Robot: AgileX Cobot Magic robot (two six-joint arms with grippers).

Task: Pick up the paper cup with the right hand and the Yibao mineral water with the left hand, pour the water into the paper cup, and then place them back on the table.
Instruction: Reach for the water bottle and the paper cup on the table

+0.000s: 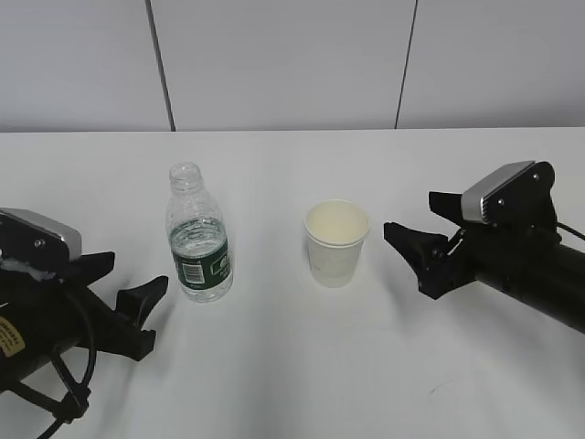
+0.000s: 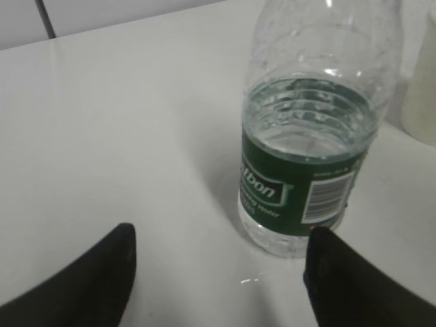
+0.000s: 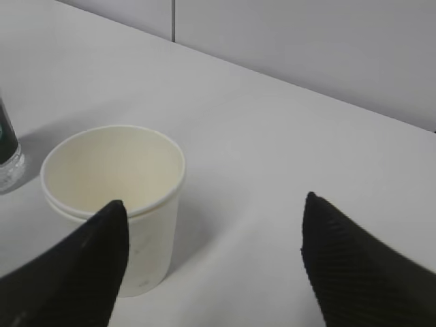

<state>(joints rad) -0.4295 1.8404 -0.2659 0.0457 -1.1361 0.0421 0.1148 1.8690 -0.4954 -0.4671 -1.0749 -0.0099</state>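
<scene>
i see my left hand [image 1: 128, 279] nearest, fingers spread and released, held low above the surface [image 1: 274, 366] just short of the yibao mineral water [image 1: 198, 234]. the bottle stands upright, capless, partly filled. right of it, apart, stands the paper cup [image 1: 336, 243], upright. my right hand [image 1: 416, 229] is released too, near the cup, not touching.
</scene>
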